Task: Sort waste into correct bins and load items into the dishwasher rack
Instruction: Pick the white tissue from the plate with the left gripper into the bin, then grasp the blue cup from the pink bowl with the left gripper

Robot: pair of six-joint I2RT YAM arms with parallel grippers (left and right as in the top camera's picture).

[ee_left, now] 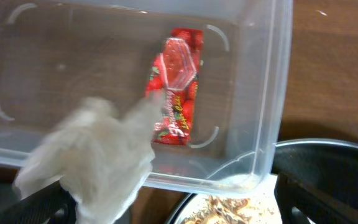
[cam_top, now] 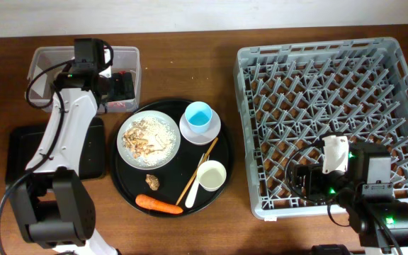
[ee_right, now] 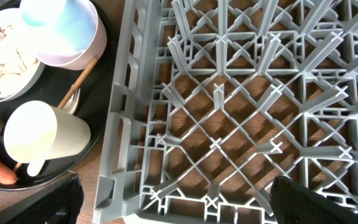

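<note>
My left gripper (cam_top: 122, 89) is open above the clear tub (cam_top: 44, 60). In the left wrist view the red-and-white wrapper (ee_left: 176, 87) lies flat on the floor of the tub (ee_left: 272, 93). The white tissue (ee_left: 98, 155) is blurred beside the left finger of my open left gripper (ee_left: 173, 208). The white plate (cam_top: 170, 126) holds rice and food chunks (cam_top: 144, 139). The light blue cup (cam_top: 198, 115) stands in the pink bowl (cam_top: 215, 128). My right gripper (cam_top: 299, 183) is open and empty over the front-left of the grey rack (cam_top: 246, 142), as the right wrist view (ee_right: 173, 202) also shows.
The round black tray (cam_top: 122, 180) also holds the cream cup (cam_top: 212, 175), chopsticks (cam_top: 197, 171), white spoon (cam_top: 190, 198), brown lump (cam_top: 152, 182) and carrot (cam_top: 158, 205). The shallow black tray (cam_top: 20, 152) lies in front of the tub, under my left arm.
</note>
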